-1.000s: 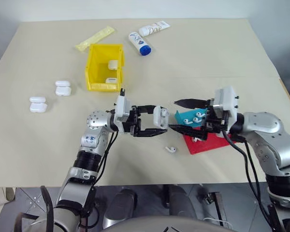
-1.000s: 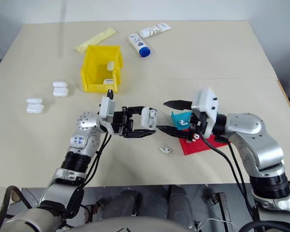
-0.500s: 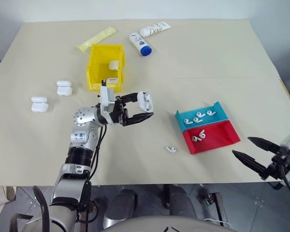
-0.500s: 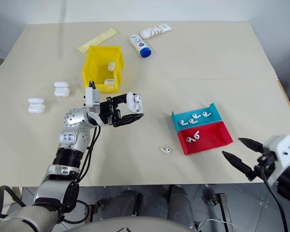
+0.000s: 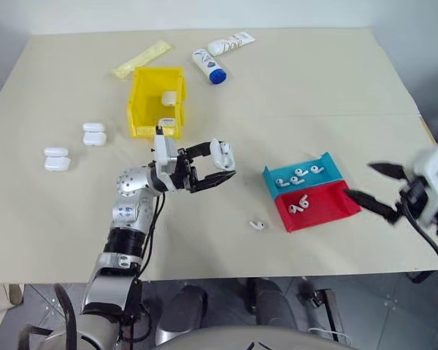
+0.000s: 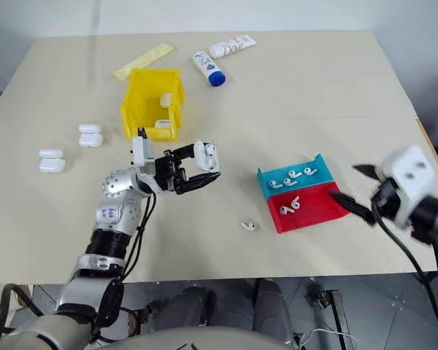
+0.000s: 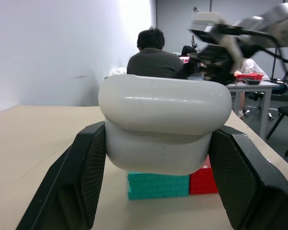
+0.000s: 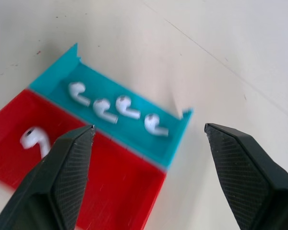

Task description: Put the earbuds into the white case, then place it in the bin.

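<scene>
The white case [image 5: 220, 153] is clamped between the two black fingers of my left pincer [image 5: 213, 164], held above the middle of the surface [image 5: 314, 95]. It is glossy and rounded; in the left wrist view the lid sits as a wider cap over the body. The bin [image 5: 158, 100], bright yellow and open-topped, stands at about 11 o'clock from the held case, with two more white cases inside. Two further cases lie on the surface at about 9 o'clock. My right pincer [image 5: 376, 188] has its fingers spread wide and holds nothing, near the 3 o'clock edge of the red tray [image 5: 321, 208]. The red tray carries two earbuds [image 5: 299, 207]; the blue tray [image 5: 304, 173], touching it at 12 o'clock, carries four. One loose earbud [image 5: 257, 225] lies on the surface at 8 o'clock from the trays.
</scene>
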Controlling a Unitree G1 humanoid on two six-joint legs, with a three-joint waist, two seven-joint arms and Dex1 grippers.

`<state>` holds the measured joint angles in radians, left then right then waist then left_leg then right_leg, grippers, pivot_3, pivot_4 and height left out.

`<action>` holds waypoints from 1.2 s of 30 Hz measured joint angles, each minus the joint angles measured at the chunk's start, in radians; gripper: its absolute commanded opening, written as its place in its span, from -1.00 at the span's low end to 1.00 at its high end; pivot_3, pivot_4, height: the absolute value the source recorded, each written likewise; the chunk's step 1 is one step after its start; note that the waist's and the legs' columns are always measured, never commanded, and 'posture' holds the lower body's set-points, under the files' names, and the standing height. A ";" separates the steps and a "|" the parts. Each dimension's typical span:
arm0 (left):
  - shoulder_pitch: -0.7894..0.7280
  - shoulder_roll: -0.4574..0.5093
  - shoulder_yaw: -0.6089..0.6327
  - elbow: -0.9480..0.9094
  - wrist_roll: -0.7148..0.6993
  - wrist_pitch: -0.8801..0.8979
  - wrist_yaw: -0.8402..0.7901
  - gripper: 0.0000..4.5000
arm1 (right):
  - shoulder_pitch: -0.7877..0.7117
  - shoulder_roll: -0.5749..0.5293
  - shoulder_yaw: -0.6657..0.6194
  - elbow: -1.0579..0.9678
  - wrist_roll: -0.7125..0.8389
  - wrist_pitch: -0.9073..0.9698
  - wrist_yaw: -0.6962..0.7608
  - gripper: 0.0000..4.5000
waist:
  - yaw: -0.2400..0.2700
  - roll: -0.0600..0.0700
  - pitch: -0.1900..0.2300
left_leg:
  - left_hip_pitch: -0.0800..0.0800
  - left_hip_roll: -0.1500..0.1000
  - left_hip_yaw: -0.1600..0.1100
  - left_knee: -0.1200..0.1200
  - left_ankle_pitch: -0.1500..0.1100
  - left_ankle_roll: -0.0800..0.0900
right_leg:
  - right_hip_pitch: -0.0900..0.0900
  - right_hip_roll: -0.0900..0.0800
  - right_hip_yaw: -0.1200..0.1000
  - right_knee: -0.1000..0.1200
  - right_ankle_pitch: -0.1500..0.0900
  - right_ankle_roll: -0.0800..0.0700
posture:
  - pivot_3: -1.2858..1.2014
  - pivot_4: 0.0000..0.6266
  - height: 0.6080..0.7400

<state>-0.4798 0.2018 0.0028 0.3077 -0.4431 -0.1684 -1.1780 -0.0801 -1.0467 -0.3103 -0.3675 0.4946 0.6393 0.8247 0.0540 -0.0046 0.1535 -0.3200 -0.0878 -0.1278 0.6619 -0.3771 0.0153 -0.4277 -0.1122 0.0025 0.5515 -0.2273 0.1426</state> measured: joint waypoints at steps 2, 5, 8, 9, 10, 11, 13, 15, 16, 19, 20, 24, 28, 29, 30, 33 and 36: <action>0.032 -0.010 -0.013 -0.044 0.000 0.006 0.023 0.25 | -0.106 -0.043 0.106 0.076 -0.042 0.015 0.039 0.70 | 0.000 0.001 0.000 | 0.000 -0.001 0.001 0.000 0.000 0.000 | 0.000 -0.001 0.000 -0.001 0.000 0.000 | 0.03 -0.52 1.00; 0.084 -0.006 -0.018 -0.114 0.000 0.014 0.054 0.25 | -0.275 -0.056 0.269 0.197 -0.109 0.017 0.120 0.54 | -0.002 0.000 0.000 | 0.000 -0.001 0.001 0.001 0.000 0.001 | 0.000 -0.001 0.001 -0.001 0.000 0.001 | 0.03 -0.52 1.00; 0.125 -0.006 -0.026 -0.168 0.000 0.020 0.079 0.25 | -0.412 -0.053 0.402 0.307 -0.182 0.009 0.190 0.15 | -0.003 0.001 0.000 | 0.000 -0.002 0.001 0.001 0.000 0.001 | 0.000 -0.001 0.001 0.000 0.000 0.001 | 0.03 -0.52 1.00; 0.141 -0.003 -0.026 -0.187 0.000 0.023 0.089 0.25 | -0.459 -0.046 0.444 0.342 -0.211 -0.005 0.216 0.01 | -0.004 0.001 0.000 | 0.000 -0.001 0.001 0.001 0.000 0.000 | 0.000 -0.001 0.001 0.000 0.000 0.001 | 0.03 -0.52 1.00; 0.147 -0.003 -0.029 -0.194 0.000 0.025 0.096 0.25 | -0.492 -0.040 0.470 0.366 -0.232 -0.015 0.235 0.01 | -0.004 0.001 0.000 | 0.000 -0.001 0.001 0.001 0.000 0.000 | -0.001 -0.001 0.001 0.000 0.000 0.001 | 0.03 -0.52 1.00; 0.153 -0.003 -0.032 -0.204 0.000 0.027 0.102 0.25 | -0.518 -0.036 0.493 0.385 -0.251 -0.029 0.253 0.01 | -0.003 0.001 0.000 | -0.001 -0.001 0.001 0.001 0.000 0.000 | -0.001 -0.001 0.001 0.000 0.000 0.001 | 0.03 -0.52 1.00; 0.172 -0.001 -0.034 -0.230 0.000 0.027 0.110 0.25 | -0.571 -0.018 0.538 0.426 -0.289 -0.053 0.296 0.01 | -0.004 0.001 0.000 | 0.000 -0.001 0.001 0.001 0.000 0.000 | -0.001 -0.001 0.001 0.000 0.000 0.001 | 0.03 -0.52 1.00; 0.184 0.002 -0.043 -0.239 0.000 0.029 0.116 0.25 | -0.610 0.003 0.573 0.465 -0.319 -0.064 0.327 0.01 | -0.004 0.001 0.000 | 0.000 -0.002 0.001 0.001 0.000 0.000 | -0.001 -0.001 0.001 0.000 0.000 0.001 | 0.03 -0.52 1.00; 0.187 0.003 -0.045 -0.246 0.000 0.030 0.117 0.25 | -0.624 0.012 0.589 0.483 -0.332 -0.069 0.339 0.01 | -0.003 0.001 0.000 | -0.001 -0.002 0.001 0.001 0.000 0.000 | -0.001 -0.001 0.001 0.000 0.000 0.001 | 0.03 -0.52 1.00; 0.192 0.006 -0.051 -0.257 0.000 0.029 0.121 0.25 | -0.689 0.055 0.642 0.553 -0.392 -0.080 0.371 0.01 | -0.005 0.002 0.000 | 0.000 -0.002 0.001 0.001 0.000 0.000 | -0.001 -0.001 0.001 0.000 0.000 0.001 | 0.03 -0.52 1.00; 0.193 0.006 -0.052 -0.257 0.000 0.029 0.121 0.25 | -0.708 0.067 0.661 0.576 -0.415 -0.090 0.383 0.01 | -0.005 0.002 0.000 | 0.000 -0.001 0.001 0.001 0.000 0.000 | -0.001 -0.001 0.001 0.000 0.000 0.001 | 0.03 -0.52 1.00; 0.196 0.006 -0.055 -0.258 0.000 0.027 0.125 0.25 | -0.750 0.097 0.703 0.649 -0.483 -0.102 0.408 0.01 | -0.004 0.001 0.000 | -0.001 -0.002 0.001 0.001 0.000 0.000 | -0.001 -0.001 0.001 0.001 0.000 0.001 | 0.03 -0.52 1.00; 0.207 0.005 -0.061 -0.261 0.000 0.025 0.131 0.25 | -0.778 0.118 0.722 0.704 -0.532 -0.115 0.428 0.01 | -0.005 0.002 0.000 | 0.000 -0.002 0.001 0.001 0.001 0.000 | -0.001 -0.001 0.001 0.001 0.000 0.001 | 0.03 -0.52 1.00; 0.210 0.005 -0.062 -0.262 0.000 0.025 0.132 0.25 | -0.782 0.120 0.723 0.715 -0.538 -0.117 0.431 0.01 | -0.006 0.002 0.000 | 0.000 -0.002 0.001 0.001 0.001 0.000 | -0.001 -0.001 0.001 0.001 0.000 0.001 | 0.03 -0.52 1.00; 0.215 0.005 -0.062 -0.263 0.000 0.025 0.134 0.25 | -0.790 0.127 0.724 0.731 -0.550 -0.121 0.437 0.01 | -0.006 0.002 0.000 | 0.000 -0.002 0.001 0.001 0.001 0.000 | -0.001 -0.001 0.001 0.001 0.000 0.001 | 0.03 -0.52 1.00; 0.218 0.004 -0.064 -0.266 0.000 0.025 0.139 0.25 | -0.801 0.144 0.724 0.753 -0.570 -0.135 0.445 0.01 | -0.006 0.002 0.000 | 0.000 -0.002 0.001 0.001 0.001 0.000 | -0.001 -0.001 0.001 0.001 0.000 0.001 | 0.03 -0.52 1.00; 0.222 0.004 -0.065 -0.273 0.000 0.025 0.141 0.25 | -0.805 0.157 0.725 0.769 -0.590 -0.141 0.455 0.01 | -0.006 0.002 0.000 | 0.000 -0.002 0.001 0.001 0.001 0.000 | -0.001 -0.001 0.001 0.001 0.000 0.001 | 0.03 -0.52 1.00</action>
<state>-0.2581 0.2056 -0.0619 0.0350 -0.4432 -0.1437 -1.0371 -0.8846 -0.8900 0.4146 0.4019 -0.0952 0.4981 1.2797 0.0476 -0.0030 0.1536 -0.3204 -0.0899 -0.1266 0.6628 -0.3766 0.0151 -0.4287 -0.1133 0.0035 0.5529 -0.2268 0.1432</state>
